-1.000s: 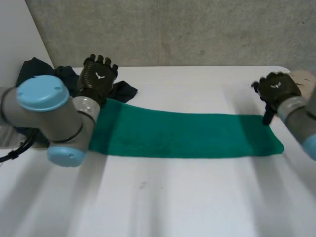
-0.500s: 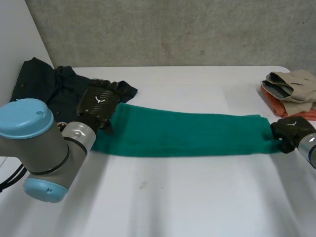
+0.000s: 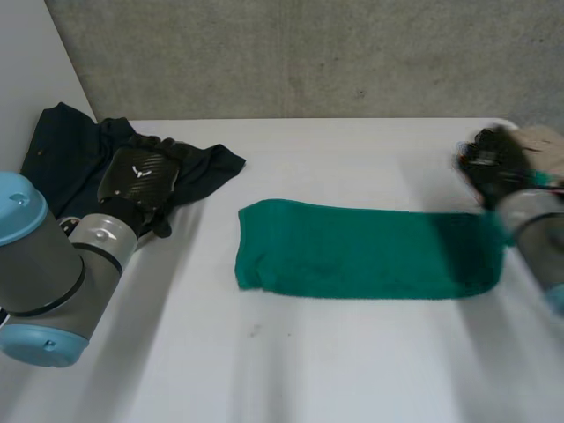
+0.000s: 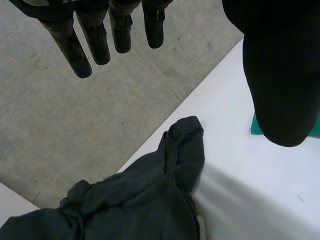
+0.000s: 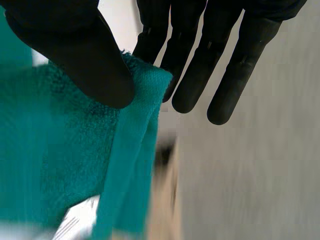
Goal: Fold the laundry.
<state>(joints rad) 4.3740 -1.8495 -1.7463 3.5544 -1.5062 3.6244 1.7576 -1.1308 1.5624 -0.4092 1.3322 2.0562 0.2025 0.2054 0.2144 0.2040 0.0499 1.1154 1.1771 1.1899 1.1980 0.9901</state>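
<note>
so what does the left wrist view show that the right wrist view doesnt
Left wrist view: the left hand open over the dark garment. Right wrist view: the right hand pinching the green towel at its edge between thumb and fingers. Both: the green towel, a sliver beside the left thumb, and the white table.

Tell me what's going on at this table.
The robot's right hand pinches a corner of the green terry towel between thumb and fingers, at the towel's right end; the rest lies stretched across the white table. The left hand hovers open over a crumpled dark garment at the table's far left, off the towel.
</note>
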